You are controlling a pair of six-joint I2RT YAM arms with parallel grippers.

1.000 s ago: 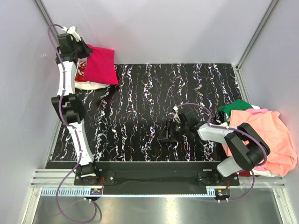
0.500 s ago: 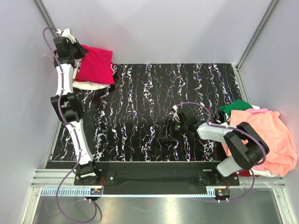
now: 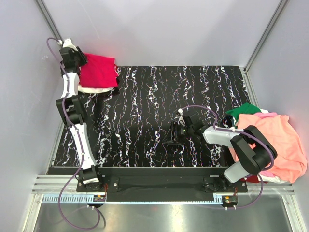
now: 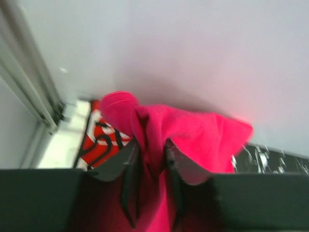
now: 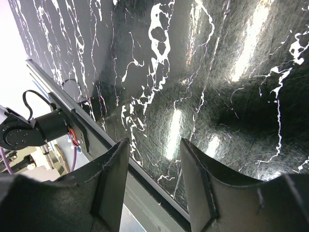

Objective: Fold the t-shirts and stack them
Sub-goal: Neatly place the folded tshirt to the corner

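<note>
A folded crimson-pink t-shirt (image 3: 99,70) lies on a white t-shirt (image 3: 94,89) with red logo print at the table's far left corner. My left gripper (image 3: 77,61) is at the crimson tee's left edge. In the left wrist view its jaws stand narrowly apart, and the gripper (image 4: 152,159) pinches a fold of the crimson tee (image 4: 203,130), with the red logo print (image 4: 104,140) just to the left. My right gripper (image 3: 172,137) hovers low over mid-table. It (image 5: 154,159) is open, with only table between its fingers.
A loose pile sits at the right edge: a salmon-orange tee (image 3: 273,140) on top, a green one (image 3: 244,110) and a pink one (image 3: 268,115) behind. The black marbled table (image 3: 145,101) ends at grey walls; a metal rail (image 5: 145,186) runs along its near edge.
My left arm has swung down and left, drawing the crimson tee over the white one until it lies flatter on it. The right arm has not moved.
</note>
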